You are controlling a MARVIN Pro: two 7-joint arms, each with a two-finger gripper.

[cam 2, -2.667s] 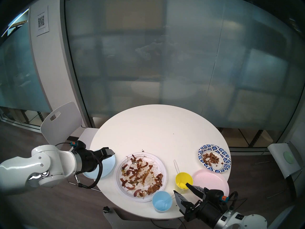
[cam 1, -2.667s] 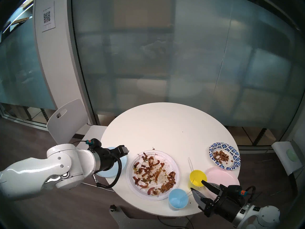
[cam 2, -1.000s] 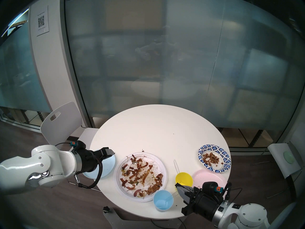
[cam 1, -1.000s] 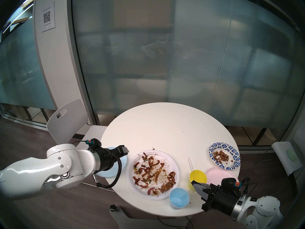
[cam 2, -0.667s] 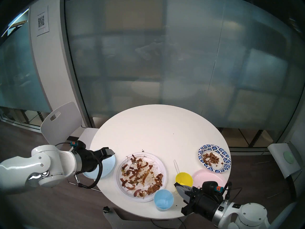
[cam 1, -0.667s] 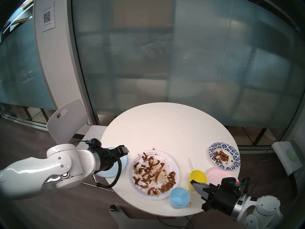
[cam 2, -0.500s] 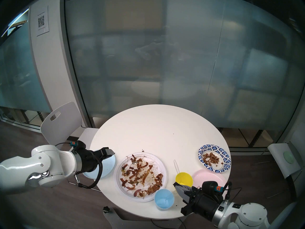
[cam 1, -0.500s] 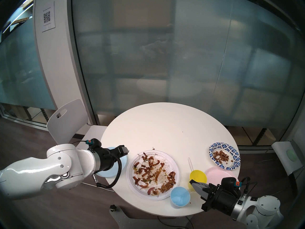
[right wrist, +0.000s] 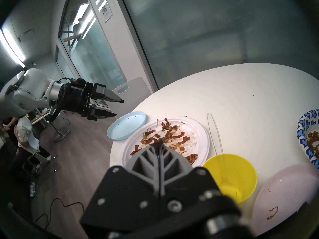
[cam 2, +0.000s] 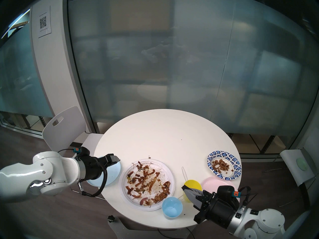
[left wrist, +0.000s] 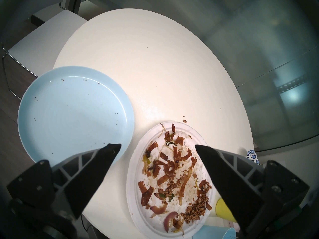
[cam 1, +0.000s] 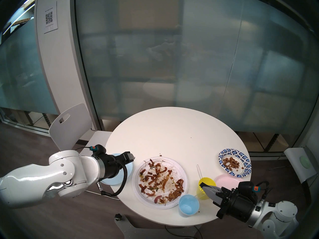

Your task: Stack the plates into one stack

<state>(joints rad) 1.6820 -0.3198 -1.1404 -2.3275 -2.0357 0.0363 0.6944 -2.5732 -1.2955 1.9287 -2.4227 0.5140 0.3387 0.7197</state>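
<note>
Portions of round light blue plate (cam 1: 129,166) and pale pink plate (cam 1: 226,180) hide behind left tool (left wrist: 158,145), gaping empty, and right tool (right wrist: 159,143), fully closed.

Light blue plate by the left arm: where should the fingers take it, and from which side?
Probably the raised rim of the light blue plate where it overhangs the table edge, approached from outside the table: it lies flat, so only there can one finger slip underneath.

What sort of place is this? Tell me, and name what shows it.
Probably an office break or meeting area. A round white table with a white chair stands beside frosted glass partition walls, a QR-code notice hangs on a pillar, and the large white plate holds leftover food.
</note>
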